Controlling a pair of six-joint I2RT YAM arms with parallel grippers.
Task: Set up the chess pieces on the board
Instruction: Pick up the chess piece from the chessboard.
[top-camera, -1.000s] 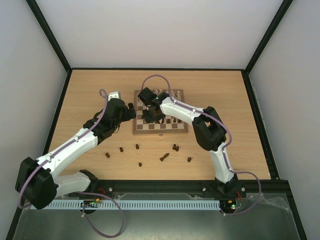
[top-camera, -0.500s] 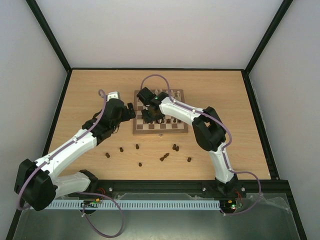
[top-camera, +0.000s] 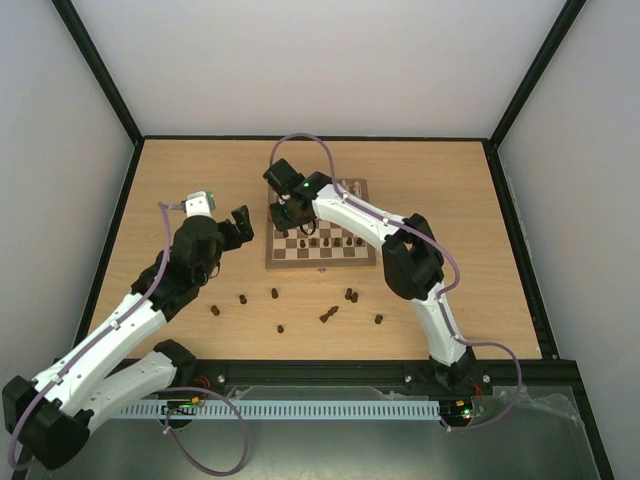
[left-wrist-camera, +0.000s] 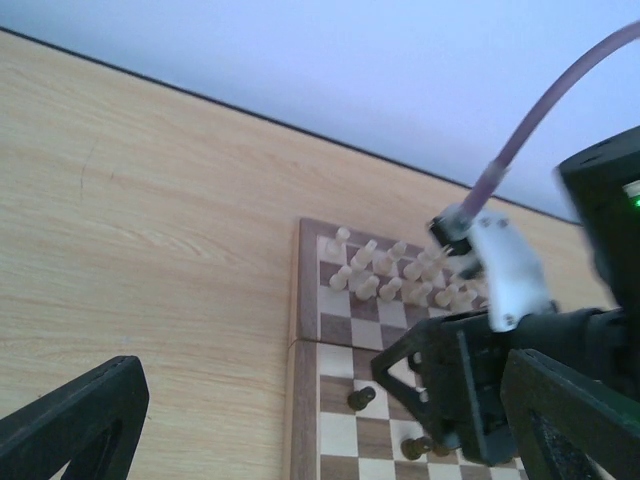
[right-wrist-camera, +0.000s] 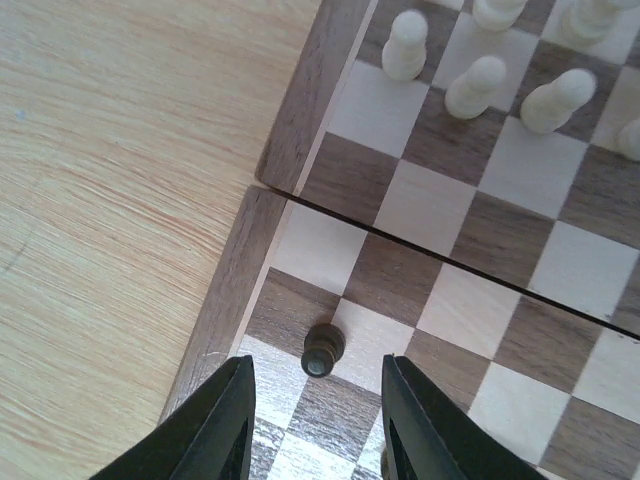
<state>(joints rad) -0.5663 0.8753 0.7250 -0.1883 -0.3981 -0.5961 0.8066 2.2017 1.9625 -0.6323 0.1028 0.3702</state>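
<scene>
Right gripper (right-wrist-camera: 317, 375): jaws just parted, empty; small dark brown wooden pawn (right-wrist-camera: 323, 350) released upright on checkered wooden board (right-wrist-camera: 290, 110), left edge
Left gripper (top-camera: 238, 220): withdrawn leftward; wide open, empty
Remaining: loose dark pieces (top-camera: 349, 295) near, unplaced

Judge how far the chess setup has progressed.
Done: cream pieces stand in two rows at the board's far side. In hand: nothing; the right gripper hangs open over a dark pawn on the board, left gripper open. Left: dark pieces scattered on the table.

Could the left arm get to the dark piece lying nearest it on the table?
Probably yes: the left gripper is open and empty, and only bare table lies between it and the dark piece.
</scene>
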